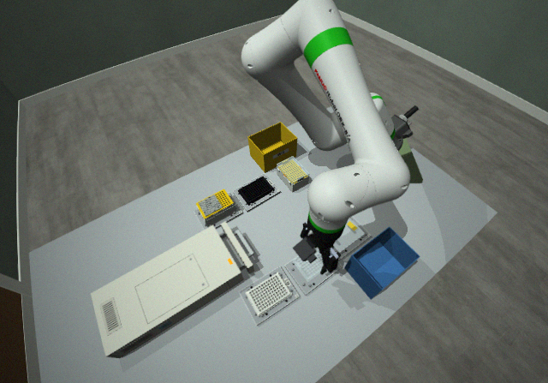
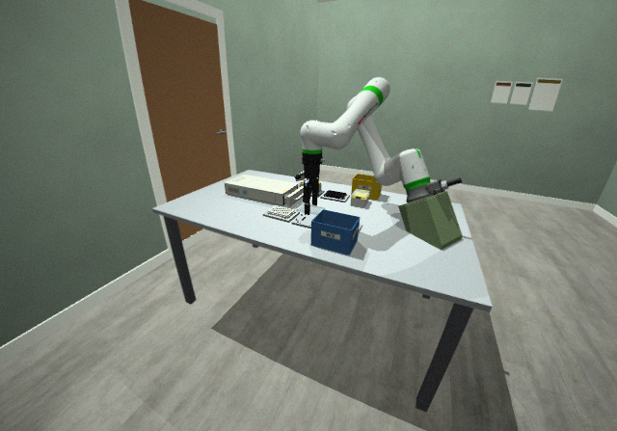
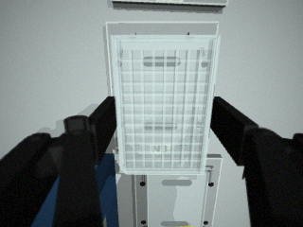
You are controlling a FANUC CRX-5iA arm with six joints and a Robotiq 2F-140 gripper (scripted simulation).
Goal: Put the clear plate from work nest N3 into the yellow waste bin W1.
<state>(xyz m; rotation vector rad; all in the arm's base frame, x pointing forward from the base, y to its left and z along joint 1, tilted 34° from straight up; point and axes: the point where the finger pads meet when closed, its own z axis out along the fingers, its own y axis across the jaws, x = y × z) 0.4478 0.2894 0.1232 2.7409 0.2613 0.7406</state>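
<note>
My gripper (image 1: 320, 261) (image 2: 308, 208) (image 3: 163, 110) is shut on the clear plate (image 1: 308, 267) (image 3: 163, 95), its black fingers pressing on the plate's two long sides. The plate is a see-through well grid, held level just above the work nest N3 (image 1: 305, 284) (image 3: 161, 27). The nest's label shows through the plate in the wrist view. The yellow waste bin W1 (image 1: 271, 146) (image 2: 365, 183) stands upright and open at the far end of the bench, well away from my gripper.
A blue bin (image 1: 383, 261) (image 2: 335, 230) (image 3: 106, 189) stands right beside the nest. A white plate (image 1: 269, 292), a black plate (image 1: 255, 189), a yellow-topped box (image 1: 293, 173) and a yellow-and-grey rack (image 1: 215, 204) sit on the bench. A large cream instrument (image 1: 163, 284) lies to the left.
</note>
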